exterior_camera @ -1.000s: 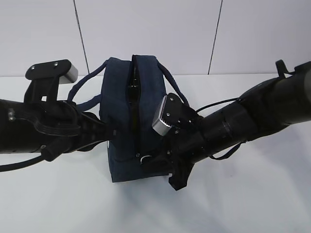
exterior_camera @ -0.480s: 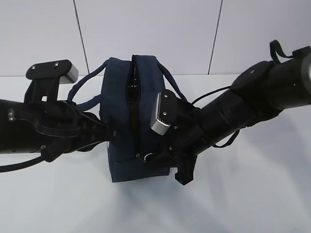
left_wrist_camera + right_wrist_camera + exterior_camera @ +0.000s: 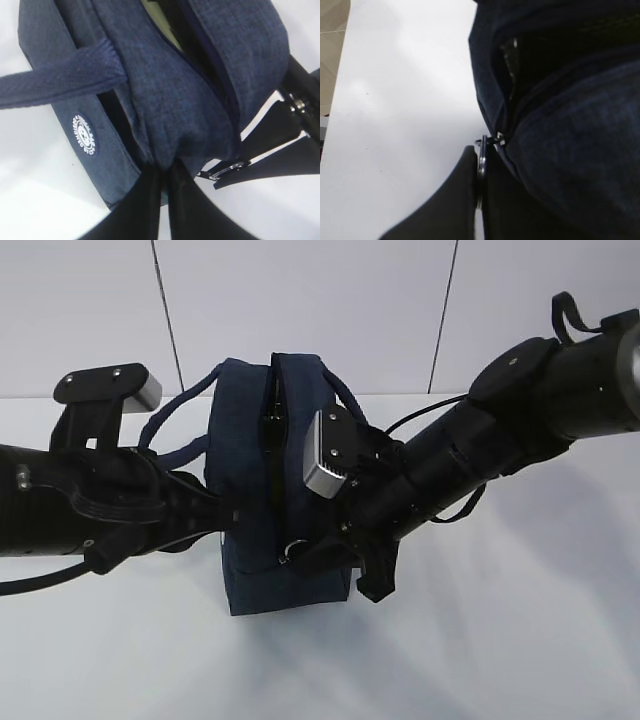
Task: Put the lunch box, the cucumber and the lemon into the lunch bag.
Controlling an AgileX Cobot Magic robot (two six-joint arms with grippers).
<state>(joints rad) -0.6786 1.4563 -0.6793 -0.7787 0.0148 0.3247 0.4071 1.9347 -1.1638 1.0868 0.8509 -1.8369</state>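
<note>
The left fingers (image 3: 161, 172) are clenched on a pinch of soft navy fabric at the left side of the lunch bag (image 3: 262, 490), which sits on the white desk (image 3: 480, 640). The cloth is limp and will sag unless held taut. Right of them, the right fingers (image 3: 479, 172) clamp the metal ring pull (image 3: 482, 159), the proper hold. Loop handles (image 3: 175, 410) flank the zipper; something pale green shows inside.
</note>
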